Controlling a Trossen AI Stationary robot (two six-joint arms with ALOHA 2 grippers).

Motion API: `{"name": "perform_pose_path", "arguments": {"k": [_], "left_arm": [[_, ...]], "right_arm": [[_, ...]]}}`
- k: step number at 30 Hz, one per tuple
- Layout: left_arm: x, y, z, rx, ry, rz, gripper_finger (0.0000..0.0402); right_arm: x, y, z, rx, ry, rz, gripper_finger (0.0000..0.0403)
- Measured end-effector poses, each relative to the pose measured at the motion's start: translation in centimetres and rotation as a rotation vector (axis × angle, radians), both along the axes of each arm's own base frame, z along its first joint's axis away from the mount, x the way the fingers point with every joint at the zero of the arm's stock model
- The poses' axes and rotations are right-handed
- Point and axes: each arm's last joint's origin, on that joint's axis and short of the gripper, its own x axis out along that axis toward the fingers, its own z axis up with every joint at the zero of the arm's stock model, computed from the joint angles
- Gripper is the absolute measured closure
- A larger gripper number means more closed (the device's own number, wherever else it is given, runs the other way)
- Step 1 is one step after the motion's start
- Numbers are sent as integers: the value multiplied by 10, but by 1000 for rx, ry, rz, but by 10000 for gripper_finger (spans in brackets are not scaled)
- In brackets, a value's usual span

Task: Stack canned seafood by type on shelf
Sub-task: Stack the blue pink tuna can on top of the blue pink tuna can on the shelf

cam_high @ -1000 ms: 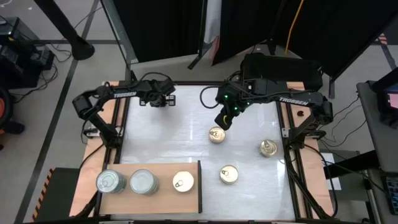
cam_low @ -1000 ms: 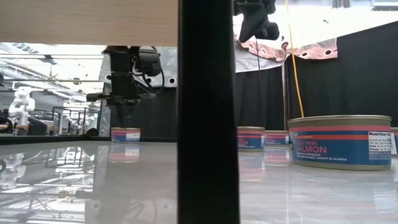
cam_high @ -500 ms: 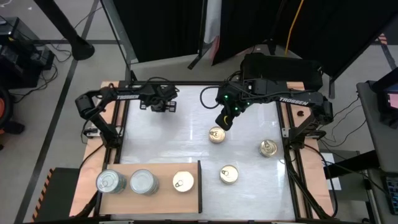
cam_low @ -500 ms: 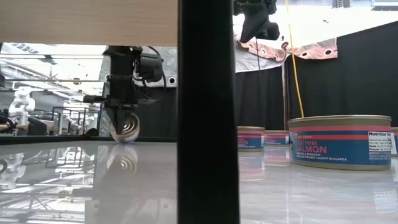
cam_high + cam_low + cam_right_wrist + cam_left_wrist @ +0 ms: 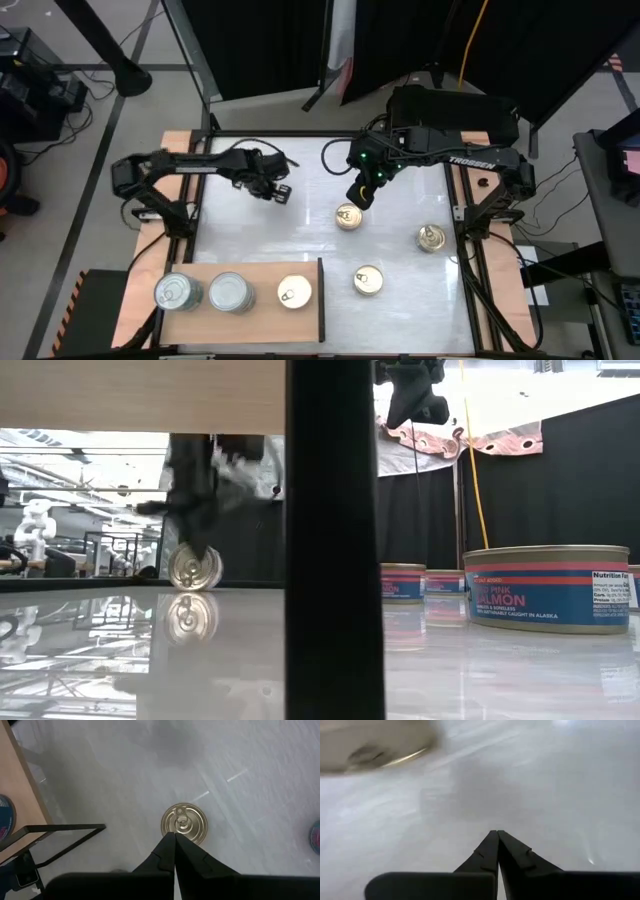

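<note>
My left gripper [image 5: 272, 189] [image 5: 497, 832] is shut over the table's far-left part. Beside it a tin [image 5: 195, 567] [image 5: 375, 745] stands on its rim, its lid facing the near edge. My right gripper [image 5: 357, 196] [image 5: 173, 835] is shut and hovers high above a gold-lidded tin [image 5: 347, 216] [image 5: 184, 823] that lies flat on the white table. Two more gold-lidded tins [image 5: 431, 237] [image 5: 367, 280] lie flat farther right and nearer. The wooden shelf [image 5: 255, 270] at the near left carries two silver-lidded tins [image 5: 178, 292] [image 5: 230, 292] and one gold-lidded tin [image 5: 293, 292]. My left gripper has its shut fingers just above the upper rim of the tin [image 5: 195, 546] in the low view, blurred. Its own wrist view shows the fingertips closed on nothing and the tin off to one side. Whether they touch the tin, I cannot tell.
A dark frame edge [image 5: 322, 298] bounds the shelf's right end and shows as a thick post [image 5: 335, 540] in the low view. Wooden side rails [image 5: 462, 200] run along the table's left and right. Open white tabletop lies between the shelf and the left gripper.
My left gripper has moved toward the table's near edge and a little right, staying low. The tin under it, flat on the table a second ago, has tipped up and now stands on its rim with its lid toward the near edge. My right arm has kept still.
</note>
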Motion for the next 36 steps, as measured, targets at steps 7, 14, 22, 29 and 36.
{"name": "perform_pose_path", "arguments": {"k": [7,14,22,29,36], "left_arm": [[-20,1,126,70,-300,-178,365],[-49,36,166,221,-170,-570,208],[-52,46,127,181,128,-1074,46],[-49,51,89,192,218,-1234,47],[-42,64,70,320,217,-1291,52]], "right_arm": [[0,0,0,-13,-2,28,403],[4,-1,2,-42,-47,67,403],[3,5,1,12,-37,95,403],[5,21,1,18,-33,132,403],[9,28,3,12,-74,150,403]]}}
